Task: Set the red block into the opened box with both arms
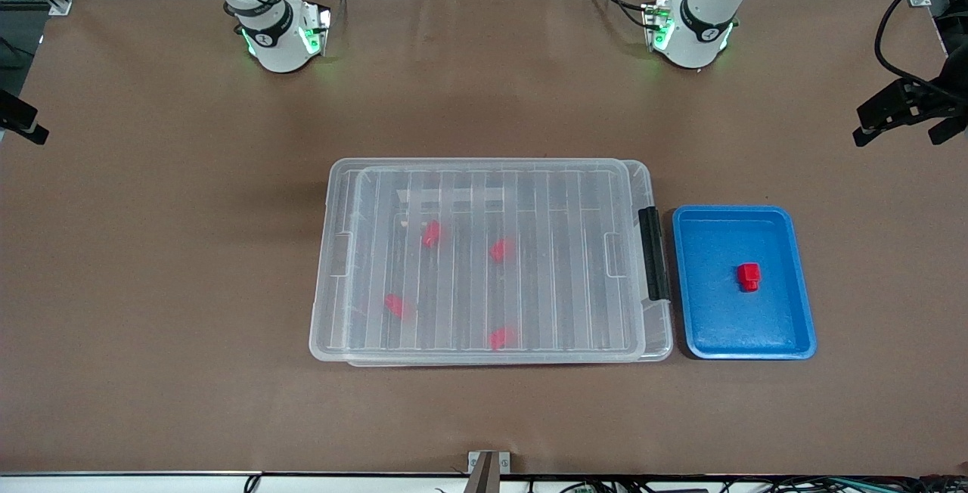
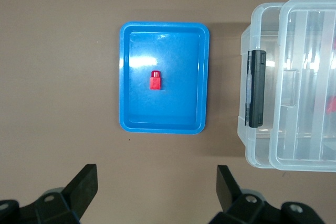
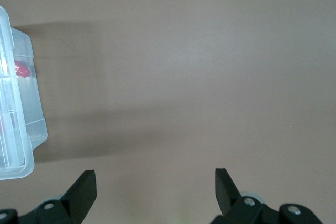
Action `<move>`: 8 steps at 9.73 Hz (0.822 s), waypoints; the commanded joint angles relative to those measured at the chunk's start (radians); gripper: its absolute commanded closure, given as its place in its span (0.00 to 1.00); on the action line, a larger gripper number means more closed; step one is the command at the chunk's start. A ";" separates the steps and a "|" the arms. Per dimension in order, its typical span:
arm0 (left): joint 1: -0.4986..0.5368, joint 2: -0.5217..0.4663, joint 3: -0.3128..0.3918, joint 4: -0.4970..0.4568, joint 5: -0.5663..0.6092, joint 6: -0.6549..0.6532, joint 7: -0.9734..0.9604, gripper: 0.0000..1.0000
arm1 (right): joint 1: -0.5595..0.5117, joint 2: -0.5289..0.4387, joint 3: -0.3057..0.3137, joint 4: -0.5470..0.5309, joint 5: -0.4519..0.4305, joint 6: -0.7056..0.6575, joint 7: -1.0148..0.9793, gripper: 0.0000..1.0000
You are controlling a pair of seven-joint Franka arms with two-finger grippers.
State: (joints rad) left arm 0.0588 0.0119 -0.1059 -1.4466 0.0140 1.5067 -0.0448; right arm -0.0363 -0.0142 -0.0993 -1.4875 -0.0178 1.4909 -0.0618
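Observation:
One red block (image 1: 749, 276) (image 2: 155, 80) lies alone in a blue tray (image 1: 711, 319) (image 2: 131, 77), beside the box toward the left arm's end of the table. The clear box (image 1: 338, 251) (image 2: 252, 150) (image 3: 31, 129) has its ribbed lid (image 1: 529, 198) lying on it, slightly shifted, and a black handle (image 1: 653, 252) (image 2: 255, 87) facing the tray. Several more red blocks (image 1: 431, 233) show through the lid. My left gripper (image 2: 156, 174) hangs open and empty over bare table by the tray. My right gripper (image 3: 155, 174) is open and empty over bare table past the box's other short end. The front view shows part of each gripper.
Both arm bases, the left (image 1: 692, 32) and the right (image 1: 280, 35), stand at the table's edge farthest from the front camera. My black grippers hang at both ends of the table (image 1: 907, 107) (image 1: 19, 119). A small bracket (image 1: 488, 466) is at the near edge.

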 commanded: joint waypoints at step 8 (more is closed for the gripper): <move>-0.007 0.135 -0.001 -0.004 0.007 0.018 0.005 0.00 | 0.410 0.342 0.012 -0.016 0.038 0.318 0.249 0.00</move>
State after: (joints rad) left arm 0.0543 0.0966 -0.1057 -1.4460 0.0140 1.5107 -0.0445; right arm 0.3488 0.2572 -0.0762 -1.5177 0.0081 1.7588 0.1711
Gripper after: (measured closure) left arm 0.000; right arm 0.000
